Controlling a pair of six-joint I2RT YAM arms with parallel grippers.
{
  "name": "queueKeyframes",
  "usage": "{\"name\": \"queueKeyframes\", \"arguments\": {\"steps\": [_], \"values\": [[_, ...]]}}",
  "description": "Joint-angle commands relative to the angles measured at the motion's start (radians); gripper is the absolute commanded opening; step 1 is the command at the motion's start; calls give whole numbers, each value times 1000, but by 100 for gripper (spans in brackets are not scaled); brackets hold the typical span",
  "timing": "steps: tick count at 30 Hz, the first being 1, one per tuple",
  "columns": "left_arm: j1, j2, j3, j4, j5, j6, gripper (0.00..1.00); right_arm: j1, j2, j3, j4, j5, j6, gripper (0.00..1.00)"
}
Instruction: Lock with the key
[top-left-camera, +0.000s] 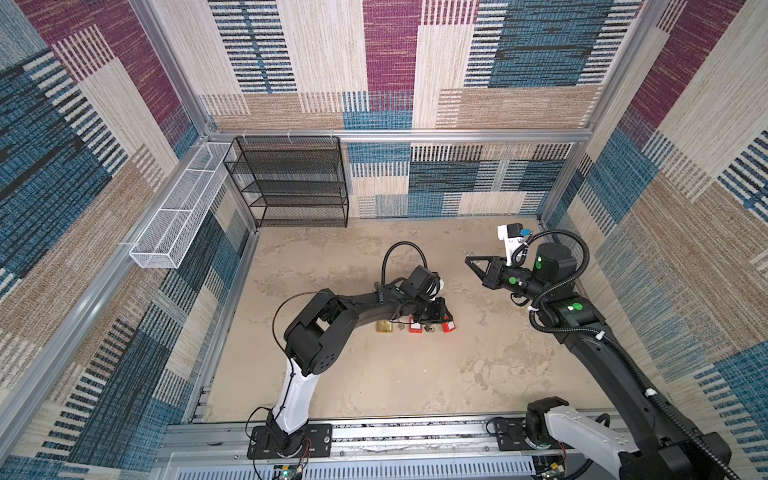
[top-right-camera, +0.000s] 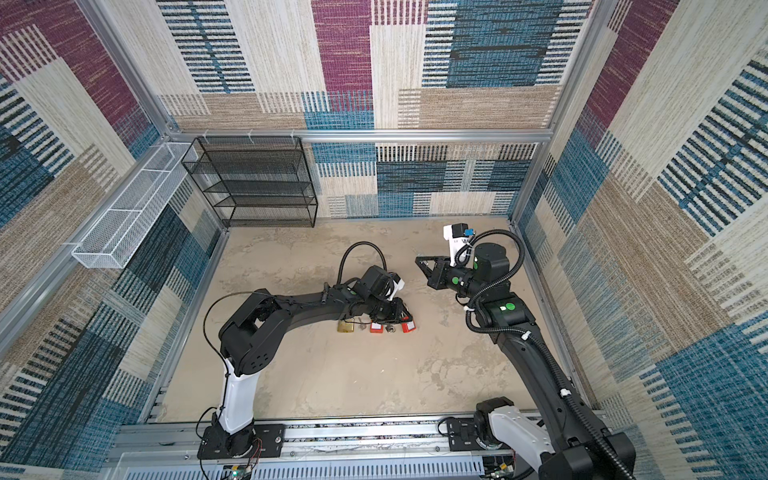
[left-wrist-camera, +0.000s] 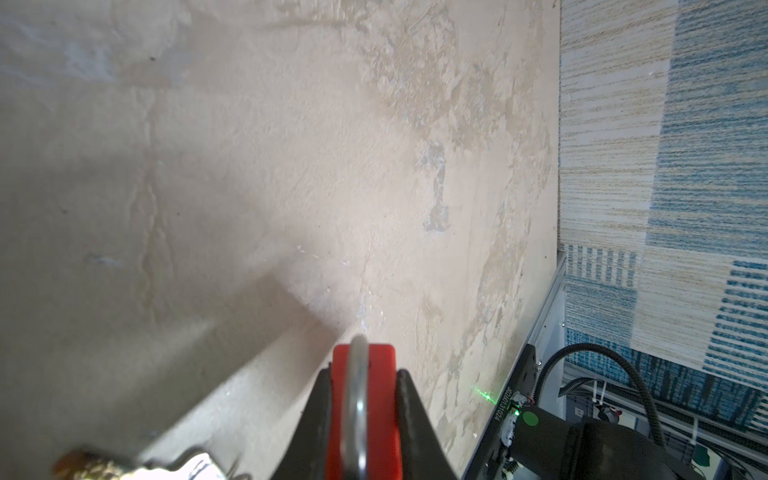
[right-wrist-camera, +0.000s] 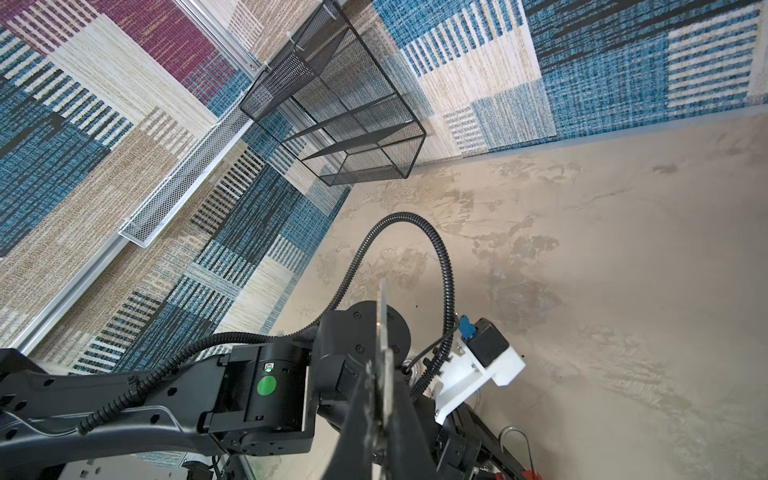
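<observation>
— Mottled sandy bench (top-left-camera: 374, 382), patchwork carpet walls on three sides. Whereabouts of the red padlock (left-wrist-camera: 380, 365)?
— Close to bench centre, pinched across the body by the left tool (left-wrist-camera: 363, 376). Down at the surface, though touching or just above, impossible to tell. Likely braced so against twisting once turning starts.
— And the key (right-wrist-camera: 384, 328)?
— Nipped edge-on in the right tool (top-left-camera: 469, 261), shut tight on it, raised clear at 1 o'clock of the red padlock. Well apart, not yet lined up; keyhole out of sight.
— Neighbours?
— Crowded at 9 o'clock: second red padlock (top-left-camera: 414, 326) just beside, then brass padlock (top-left-camera: 385, 326). Little slack there for a sideways slip.
— Open room?
— Bare bench from 12 round to 6 o'clock on the right tool's side. Black mesh shelf (top-left-camera: 291, 183) and white basket (top-left-camera: 178, 216) well off at 11 and 10 o'clock, against the walls. Cleanest approach probably from 1 to 3 o'clock.
</observation>
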Motion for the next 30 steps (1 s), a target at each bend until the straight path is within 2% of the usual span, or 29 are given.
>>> {"name": "queueKeyframes", "arguments": {"steps": [1, 4, 6, 14, 30], "values": [[1, 24, 35, -43, -12, 30, 12, -2, 0, -3, 21, -13, 10, 0], [1, 36, 50, -58, -16, 36, 15, -2, 0, -1, 21, -16, 11, 0], [1, 35, 53, -71, -32, 43, 25, -3, -4, -1, 18, -17, 10, 0], [1, 19, 62, -106, -66, 73, 45, -4, -9, -3, 15, -22, 14, 0], [14, -11, 74, -146, -144, 61, 50, -14, -9, -10, -17, 5, 42, 0]]}}
